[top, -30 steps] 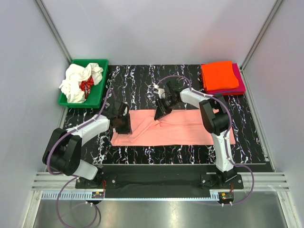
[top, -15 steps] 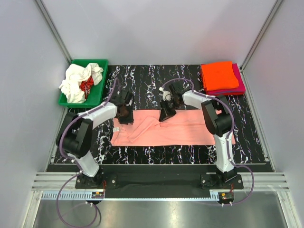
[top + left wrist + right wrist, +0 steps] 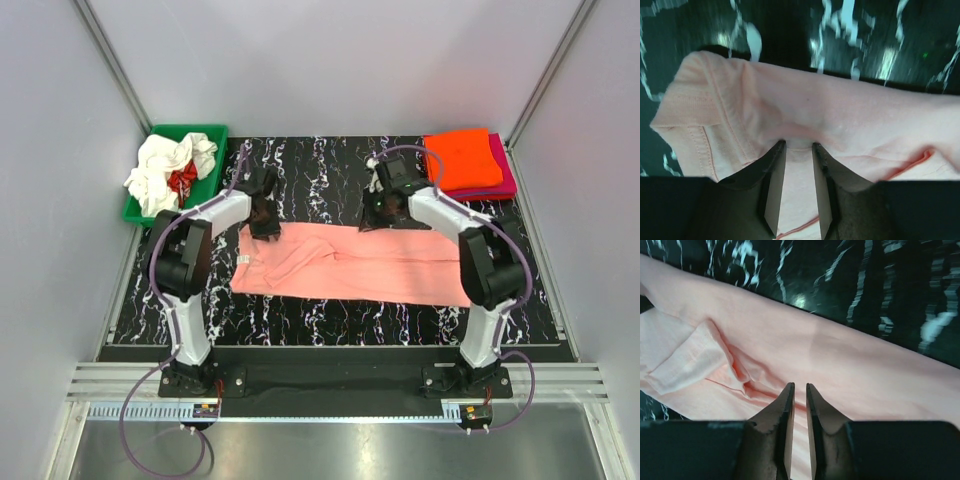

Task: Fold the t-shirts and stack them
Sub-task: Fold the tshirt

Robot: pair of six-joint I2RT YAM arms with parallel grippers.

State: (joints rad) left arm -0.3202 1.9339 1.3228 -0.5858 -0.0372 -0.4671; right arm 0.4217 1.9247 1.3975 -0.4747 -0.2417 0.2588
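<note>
A salmon-pink t-shirt [image 3: 350,275] lies as a long strip across the middle of the black marbled mat [image 3: 320,165]. My left gripper [image 3: 266,225] is at its far left corner. In the left wrist view the left gripper [image 3: 797,145] is partly open around a ridge of the pink cloth [image 3: 850,115] beside a hemmed sleeve. My right gripper [image 3: 378,215] is above the shirt's far edge, right of centre. Its jaws [image 3: 800,385] are nearly together, holding nothing, and creases run beneath the tips. A folded orange t-shirt [image 3: 462,158] lies on a magenta one [image 3: 503,175] at the far right.
A green bin [image 3: 208,200] at the far left holds crumpled white t-shirts [image 3: 165,170] and a red one [image 3: 182,178]. White walls close in both sides and the back. The arm bases stand at the near edge.
Both grippers have moved toward the far side, the right one also rightward. The pink shirt's far edge went with them and the strip now lies slightly skewed.
</note>
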